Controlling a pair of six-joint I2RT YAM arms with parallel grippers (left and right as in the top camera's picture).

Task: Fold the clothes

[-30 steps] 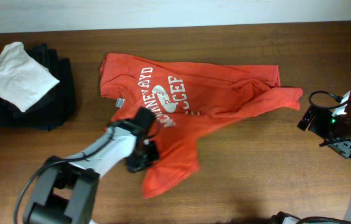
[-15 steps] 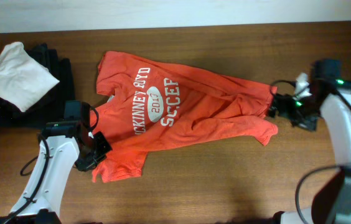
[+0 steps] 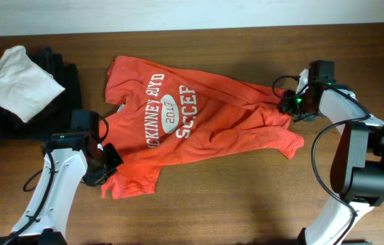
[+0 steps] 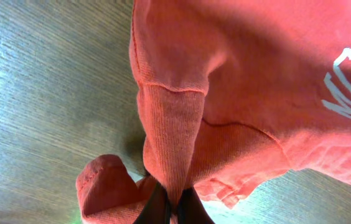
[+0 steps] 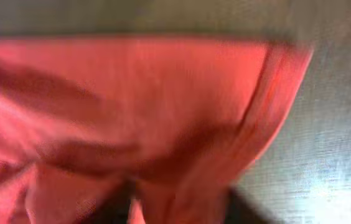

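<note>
Since half a second ago the right gripper [image 3: 289,103] has moved inward and up along the table [image 3: 246,204], from beside the garment's right edge to its upper right corner, where it now sits against the cloth. On the other side nothing has shifted: the left gripper [image 3: 103,170] holds the same spot at the lower left corner.

The orange T-shirt [image 3: 205,122] lies spread across the middle of the wooden table, printed side up, with white lettering [image 3: 168,109] around an oval badge running at a slant. It is wrinkled rather than flat. Folds run diagonally from the upper left toward the right, and the lower left part hangs down as a loose flap toward the near edge.

In the left wrist view the left gripper [image 4: 169,208] has its fingers pinched tightly together on a ribbed, hemmed fold of the orange T-shirt [image 4: 244,74], with a small curl of cloth bunched beside them on the wood.

The right wrist view is blurred. The orange T-shirt [image 5: 132,93] fills most of it, a hem runs down the right side, and dark shapes sit at the bottom, so I cannot tell whether those fingers are closed on the cloth.

At the far left a white cloth [image 3: 18,82] rests on a pile of dark clothes [image 3: 66,102], well apart from the shirt.
</note>
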